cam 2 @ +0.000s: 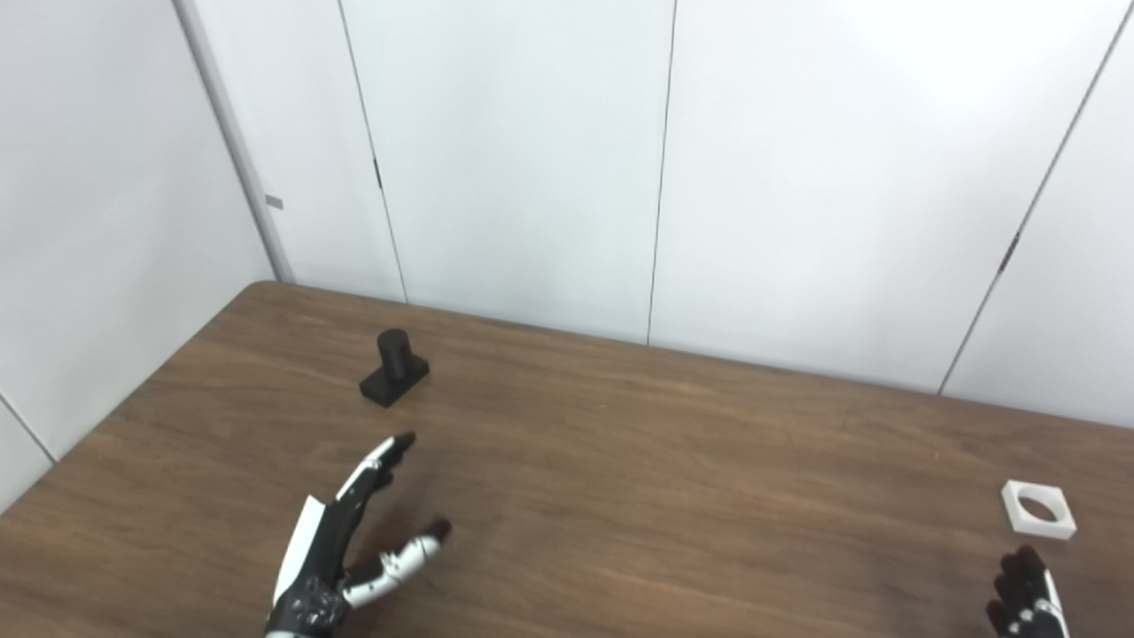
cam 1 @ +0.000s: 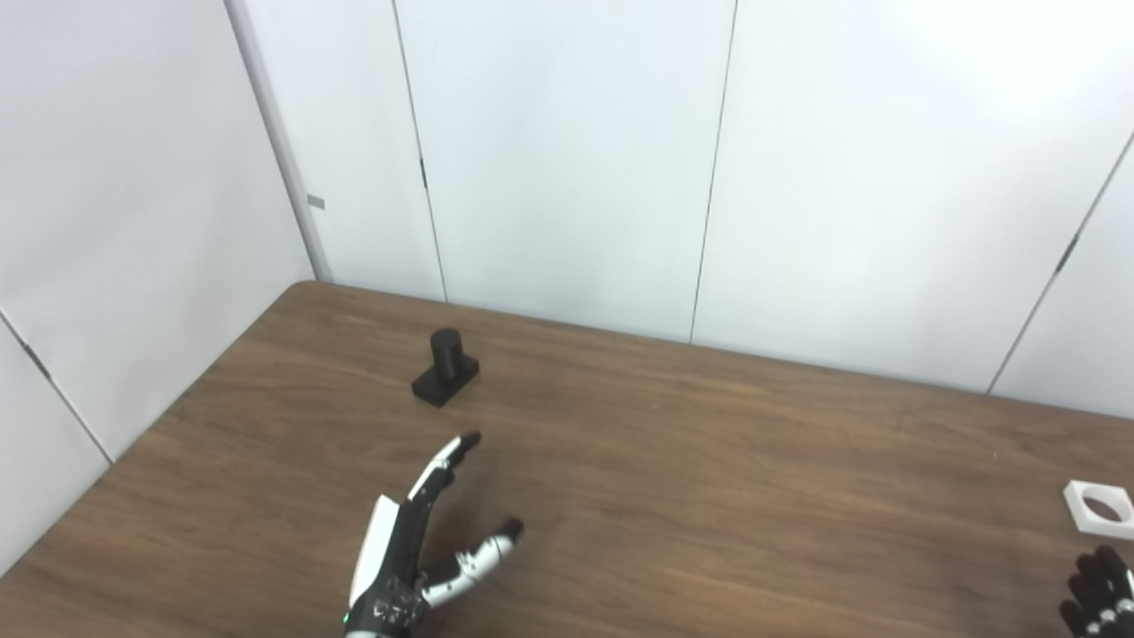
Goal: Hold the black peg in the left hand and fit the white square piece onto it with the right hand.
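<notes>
1. white wall panels (cam 1: 567, 159) with thin dark seams stand behind a brown wooden table (cam 1: 709, 496); a small grey tag on the left panel edge is too small to read.
2. no brand, label or writing can be read on anything here.
3. the left hand (cam 2: 341, 554) is over the table, empty, with its fingers stretched forward and its thumb held apart to the side; its wrist is cut off by the bottom edge.
4. the black peg (cam 2: 393, 367) stands upright on its oblong base, ahead of the left hand's fingertips and apart from them.
5. the right hand (cam 2: 1026, 598) shows only dark fingertips at the bottom edge; whether it is spread or closed cannot be told.
6. the white square piece (cam 2: 1037, 509), with a round hole, lies flat just ahead of the right hand, untouched.
</notes>
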Controlling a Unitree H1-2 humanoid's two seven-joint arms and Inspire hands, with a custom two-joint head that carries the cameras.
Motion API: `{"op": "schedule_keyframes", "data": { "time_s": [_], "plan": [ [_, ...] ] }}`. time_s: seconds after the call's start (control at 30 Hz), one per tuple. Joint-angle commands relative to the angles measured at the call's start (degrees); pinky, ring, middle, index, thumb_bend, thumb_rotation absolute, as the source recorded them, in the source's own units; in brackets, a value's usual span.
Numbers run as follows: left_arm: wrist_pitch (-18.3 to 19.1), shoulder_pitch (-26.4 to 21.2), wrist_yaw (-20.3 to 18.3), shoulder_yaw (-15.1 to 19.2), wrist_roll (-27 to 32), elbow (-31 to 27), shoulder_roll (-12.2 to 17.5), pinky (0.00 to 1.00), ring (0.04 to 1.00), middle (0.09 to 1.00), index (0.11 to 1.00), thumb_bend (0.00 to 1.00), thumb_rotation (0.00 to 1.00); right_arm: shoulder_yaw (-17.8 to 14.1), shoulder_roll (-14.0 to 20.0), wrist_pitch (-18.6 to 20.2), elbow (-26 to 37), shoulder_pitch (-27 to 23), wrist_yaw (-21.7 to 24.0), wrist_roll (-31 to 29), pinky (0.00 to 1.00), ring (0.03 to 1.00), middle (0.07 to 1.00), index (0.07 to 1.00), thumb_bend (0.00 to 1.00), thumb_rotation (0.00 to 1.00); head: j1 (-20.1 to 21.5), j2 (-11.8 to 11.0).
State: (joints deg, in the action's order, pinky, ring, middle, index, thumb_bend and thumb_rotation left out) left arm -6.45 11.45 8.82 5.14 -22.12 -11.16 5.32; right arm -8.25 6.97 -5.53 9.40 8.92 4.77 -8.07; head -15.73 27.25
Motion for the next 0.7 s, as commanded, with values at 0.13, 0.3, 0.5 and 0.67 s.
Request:
{"op": "schedule_keyframes", "data": {
  "time_s": [0.13, 0.3, 0.5, 0.67],
  "plan": [
    [6.1, -2.3, 0.8, 1.5, -6.2, -2.9, 2.2, 1.00, 0.999, 0.962, 0.905, 0.82, 0.28, -0.1, 0.7, -2.1, -2.3, 1.5, 0.8, -0.8, 1.00, 0.996, 0.989, 0.995, 0.63, 1.00, -0.2, 0.0],
    [13.1, -6.7, -0.1, 2.3, -12.1, -3.3, 5.5, 1.00, 1.000, 0.970, 0.878, 0.85, 0.38, -0.2, 0.7, -2.3, -2.5, 1.5, 0.7, -0.7, 1.00, 0.999, 0.987, 0.997, 0.63, 1.00, -0.2, 0.1],
    [20.6, -10.7, -0.6, 1.8, -19.2, -2.7, 8.9, 1.00, 0.998, 0.963, 0.862, 0.86, 0.49, -0.1, 0.4, -1.5, -2.1, 1.6, 0.3, -0.6, 1.00, 0.992, 0.976, 0.989, 0.63, 1.00, -0.1, 0.5],
    [20.9, -13.5, 2.1, 3.1, -19.1, 1.0, 10.0, 1.00, 0.989, 0.950, 0.840, 0.88, 0.48, 0.0, 0.2, -1.2, -1.9, 1.5, 0.2, -0.5, 1.00, 0.999, 0.976, 0.994, 0.65, 1.00, 0.1, 0.8]
  ]
}}
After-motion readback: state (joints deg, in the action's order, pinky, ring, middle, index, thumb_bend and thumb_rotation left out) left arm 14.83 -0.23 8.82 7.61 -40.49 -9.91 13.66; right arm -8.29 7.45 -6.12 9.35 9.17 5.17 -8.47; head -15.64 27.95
